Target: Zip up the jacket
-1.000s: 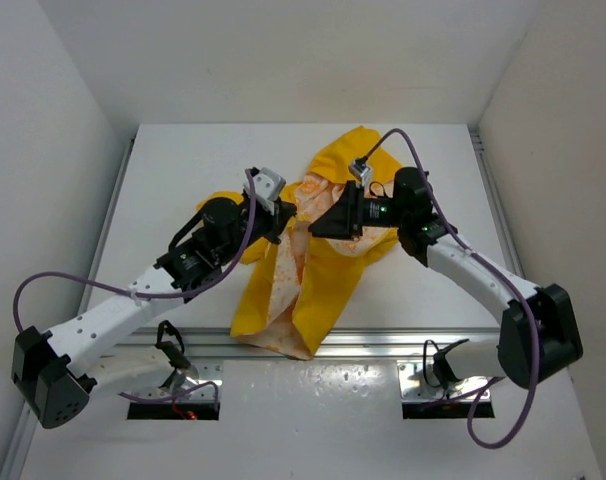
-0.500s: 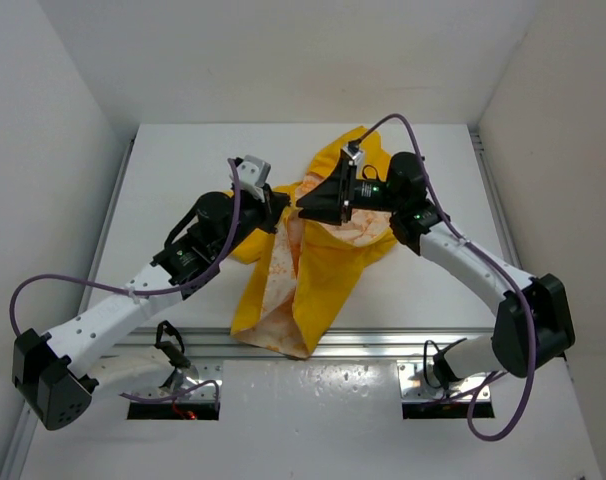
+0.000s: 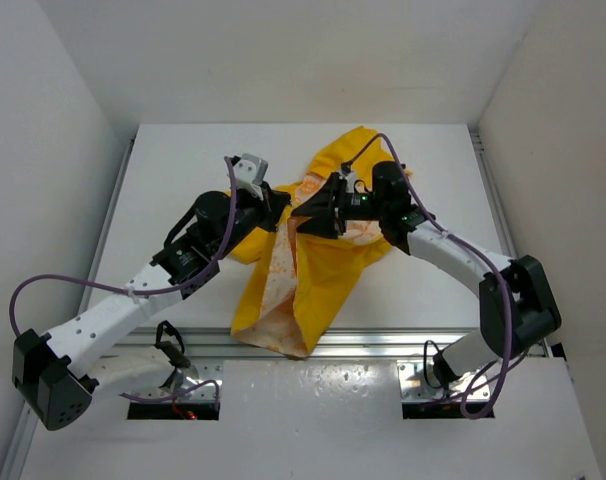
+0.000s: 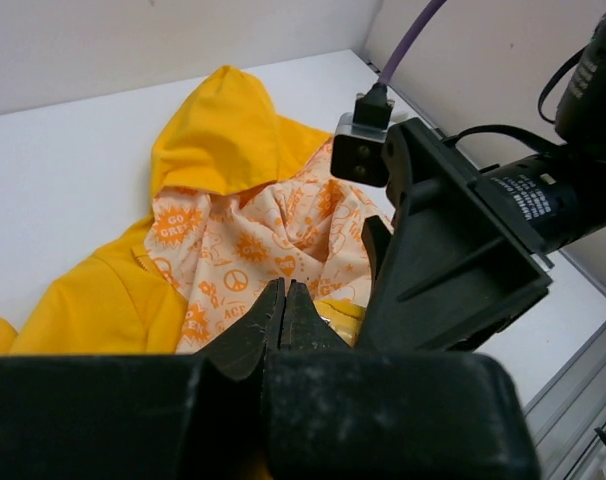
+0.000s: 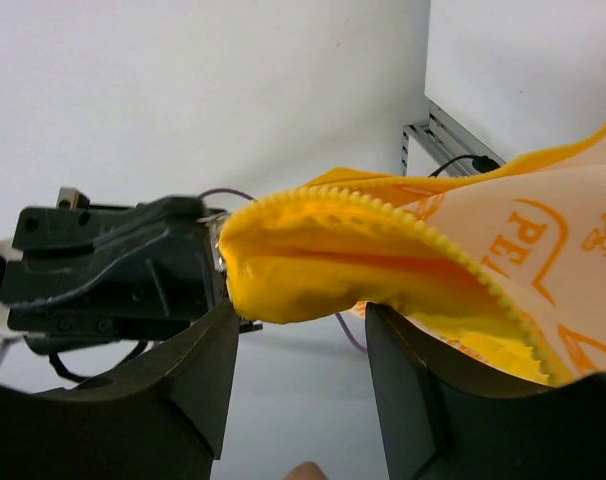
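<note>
right hand (image 3: 311, 212) moved toward the counter's (image 3: 183, 160) left edge, nearer the left hand (image 3: 275, 208), jaws spread wider

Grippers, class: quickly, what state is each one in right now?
Left gripper: closed; whether it pinches the jacket cannot be told.
Right gripper: open, jacket's zipper edge just ahead of its fingertips.

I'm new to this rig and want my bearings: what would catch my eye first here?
The bright yellow jacket lies open in the middle of the white table, its orange-printed lining showing. Both grippers meet over its upper part: the left gripper is shut, and the right gripper stands open just short of a fold of the toothed zipper edge.
</note>
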Motion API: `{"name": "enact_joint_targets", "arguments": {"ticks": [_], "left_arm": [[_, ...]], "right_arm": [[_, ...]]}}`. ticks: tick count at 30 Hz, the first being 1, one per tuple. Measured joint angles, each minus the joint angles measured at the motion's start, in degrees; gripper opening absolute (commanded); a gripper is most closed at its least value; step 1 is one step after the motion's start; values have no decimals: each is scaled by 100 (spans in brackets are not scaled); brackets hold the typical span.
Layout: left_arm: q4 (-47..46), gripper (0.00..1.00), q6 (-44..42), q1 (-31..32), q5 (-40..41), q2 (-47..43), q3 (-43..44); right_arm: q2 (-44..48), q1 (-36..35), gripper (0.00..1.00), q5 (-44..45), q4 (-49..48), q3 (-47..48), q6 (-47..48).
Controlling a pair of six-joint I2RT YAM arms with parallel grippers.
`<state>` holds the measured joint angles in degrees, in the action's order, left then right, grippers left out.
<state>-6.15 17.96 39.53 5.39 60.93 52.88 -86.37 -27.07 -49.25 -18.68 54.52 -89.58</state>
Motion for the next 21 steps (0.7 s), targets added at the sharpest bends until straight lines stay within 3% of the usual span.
{"name": "enact_joint_targets", "arguments": {"ticks": [11, 17, 21], "left_arm": [[-44, 0, 166, -17, -26, -15, 0], [-87, 0, 216, -37, -90, -35, -2], [-85, 0, 225, -63, -136, -35, -2]], "right_arm": [[-223, 291, 48, 129, 227, 490, -96], [-229, 400, 31, 162, 225, 590, -127], [-251, 402, 29, 173, 201, 590, -157]]}}
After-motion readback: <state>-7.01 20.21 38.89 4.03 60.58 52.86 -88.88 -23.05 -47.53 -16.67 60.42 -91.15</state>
